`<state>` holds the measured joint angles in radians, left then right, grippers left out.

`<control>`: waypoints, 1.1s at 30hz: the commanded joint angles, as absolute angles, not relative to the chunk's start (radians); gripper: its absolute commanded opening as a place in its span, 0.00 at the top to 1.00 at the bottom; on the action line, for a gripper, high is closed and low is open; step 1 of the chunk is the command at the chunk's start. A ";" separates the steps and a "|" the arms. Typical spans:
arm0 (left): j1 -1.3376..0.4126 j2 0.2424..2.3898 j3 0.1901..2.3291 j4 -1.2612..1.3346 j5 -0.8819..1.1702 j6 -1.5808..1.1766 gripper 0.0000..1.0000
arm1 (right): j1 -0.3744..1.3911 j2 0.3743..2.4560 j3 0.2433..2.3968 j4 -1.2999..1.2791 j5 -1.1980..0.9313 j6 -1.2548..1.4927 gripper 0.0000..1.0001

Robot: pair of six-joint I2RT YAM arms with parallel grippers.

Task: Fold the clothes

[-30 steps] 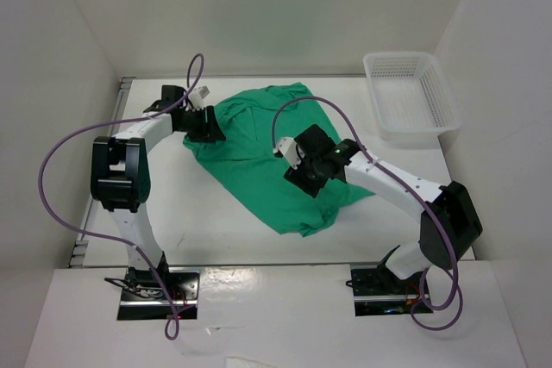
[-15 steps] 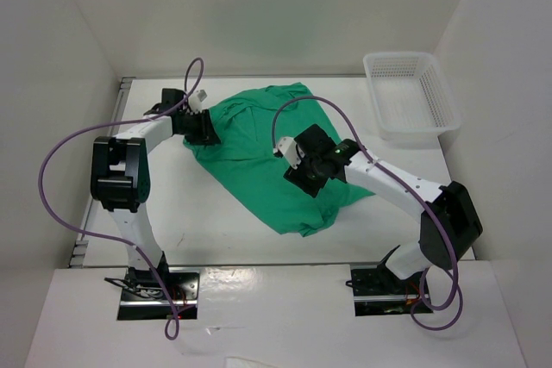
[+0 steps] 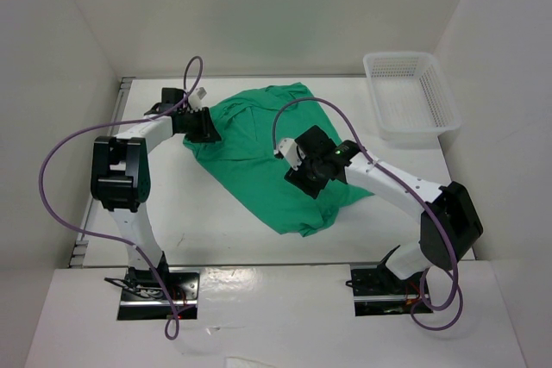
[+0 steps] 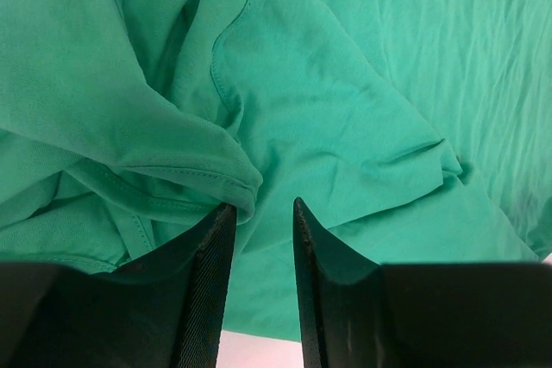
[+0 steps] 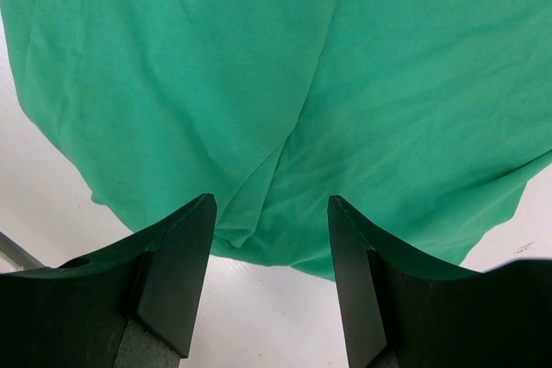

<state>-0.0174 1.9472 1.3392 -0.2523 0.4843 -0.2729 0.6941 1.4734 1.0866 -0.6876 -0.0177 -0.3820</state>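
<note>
On the white table (image 3: 198, 213), between the two arms, the following is entered:

Item: one emerald-green T-shirt (image 3: 259, 165), laid spread but rumpled at the table's middle, apart from the white mesh basket (image 3: 414, 131) at the far right.

Left gripper (image 3: 205, 127): set low on bunched cloth at the shirt's far-left edge. The jaws are held narrowly apart and a hemmed fold (sleeve or collar, not to be distinguished) lies at their tips. That fold is not pinched.

Right gripper (image 3: 309, 174): hung over the shirt's middle-right part. The jaws are held wide apart and nothing is gripped. A long crease is seen beneath them.

Step in hand, as judged: the opening step, an edge being taken at the left for a first fold. No fold is yet made.

Next move, as judged: a firm pinch on the hem is called for at the left and a matching hold at the right, so that the thin cloth is lifted evenly and not dragged into a heap
</note>
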 commanded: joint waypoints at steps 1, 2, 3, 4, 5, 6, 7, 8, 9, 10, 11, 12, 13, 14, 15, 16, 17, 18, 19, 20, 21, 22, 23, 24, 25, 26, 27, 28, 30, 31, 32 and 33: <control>-0.017 1.973 1.344 -0.216 0.479 -0.307 0.60 | 0.686 1.428 1.085 -0.646 -0.037 -0.368 0.38; -0.017 1.973 1.344 -0.207 0.479 -0.307 0.60 | 0.686 1.428 1.085 -0.646 -0.037 -0.368 0.38; -0.017 1.973 1.344 -0.207 0.468 -0.307 0.60 | 0.686 1.428 1.085 -0.646 -0.037 -0.368 0.38; -0.017 1.973 1.344 -0.207 0.459 -0.316 0.62 | 0.686 1.428 1.085 -0.646 -0.037 -0.368 0.38; -0.017 1.973 1.344 -0.195 0.459 -0.316 0.62 | 0.686 1.428 1.085 -0.646 -0.037 -0.368 0.38; -0.017 1.985 1.344 -0.195 0.459 -0.316 0.63 | 0.686 1.428 1.085 -0.646 -0.037 -0.368 0.38; -0.017 1.994 1.344 -0.195 0.459 -0.316 0.63 | 0.686 1.428 1.085 -0.646 -0.037 -0.368 0.38; -0.017 1.994 1.353 -0.195 0.459 -0.316 0.65 | 0.686 1.437 1.085 -0.646 -0.037 -0.368 0.38; -0.017 2.003 1.353 -0.195 0.459 -0.325 0.66 | 0.686 1.437 1.085 -0.646 -0.037 -0.368 0.38; -0.017 2.014 1.353 -0.195 0.459 -0.325 0.66 | 0.686 1.437 1.085 -0.646 -0.037 -0.368 0.39; -0.017 2.014 1.362 -0.195 0.459 -0.325 0.68 | 0.686 1.437 1.085 -0.646 -0.037 -0.368 0.39; -0.017 2.023 1.362 -0.195 0.459 -0.325 0.70 | 0.686 1.437 1.085 -0.646 -0.037 -0.368 0.39; -0.017 2.023 1.362 -0.184 0.459 -0.325 0.72 | 0.686 1.437 1.085 -0.646 -0.037 -0.368 0.39; -0.017 2.023 1.362 -0.184 0.459 -0.325 0.74 | 0.686 1.437 1.085 -0.646 -0.037 -0.368 0.39; -0.017 2.023 1.371 -0.175 0.459 -0.325 0.76 | 0.686 1.437 1.085 -0.646 -0.037 -0.368 0.39; -0.017 2.023 1.371 -0.166 0.459 -0.325 0.81 | 0.686 1.437 1.085 -0.646 -0.037 -0.368 0.39; -0.017 2.023 1.371 -0.155 0.459 -0.325 0.84 | 0.686 1.437 1.085 -0.646 -0.037 -0.368 0.39; -0.017 2.013 1.371 -0.155 0.459 -0.325 0.90 | 0.686 1.437 1.085 -0.646 -0.037 -0.368 0.39; -0.017 2.013 1.371 -0.155 0.459 -0.325 0.93 | 0.686 1.437 1.085 -0.646 -0.037 -0.368 0.39; -0.017 1.999 1.371 -0.144 0.459 -0.325 0.94 | 0.686 1.437 1.085 -0.646 -0.037 -0.368 0.39; -0.008 1.999 1.380 -0.144 0.469 -0.325 0.94 | 0.686 1.437 1.085 -0.646 -0.037 -0.368 0.39; -0.008 1.987 1.381 -0.144 0.469 -0.334 0.95 | 0.686 1.437 1.085 -0.646 -0.037 -0.368 0.39; 0.001 1.973 1.381 -0.144 0.480 -0.334 0.95 | 0.686 1.437 1.085 -0.646 -0.037 -0.368 0.39; 0.015 1.964 1.391 -0.144 0.497 -0.334 0.95 | 0.686 1.437 1.085 -0.646 -0.037 -0.368 0.39; 0.024 1.954 1.391 -0.144 0.508 -0.334 0.95 | 0.686 1.437 1.085 -0.646 -0.037 -0.368 0.39; 0.041 1.936 1.400 -0.144 0.508 -0.334 0.95 | 0.686 1.437 1.085 -0.646 -0.047 -0.368 0.39; 0.041 1.927 1.401 -0.144 0.518 -0.334 0.95 | 0.686 1.437 1.085 -0.646 -0.048 -0.368 0.39; 0.058 1.908 1.410 -0.135 0.534 -0.334 0.95 | 0.686 1.437 1.085 -0.646 -0.048 -0.368 0.39; 0.084 1.895 1.410 -0.135 0.546 -0.344 0.97 | 0.686 1.437 1.085 -0.646 -0.048 -0.368 0.39; 0.093 1.878 1.410 -0.135 0.560 -0.344 0.97 | 0.686 1.437 1.085 -0.646 -0.058 -0.368 0.40; 0.106 1.868 1.410 -0.124 0.571 -0.344 0.97 | 0.686 1.437 1.085 -0.646 -0.058 -0.368 0.40; 0.133 1.859 1.410 -0.124 0.584 -0.344 0.97 | 0.686 1.437 1.085 -0.646 -0.058 -0.368 0.40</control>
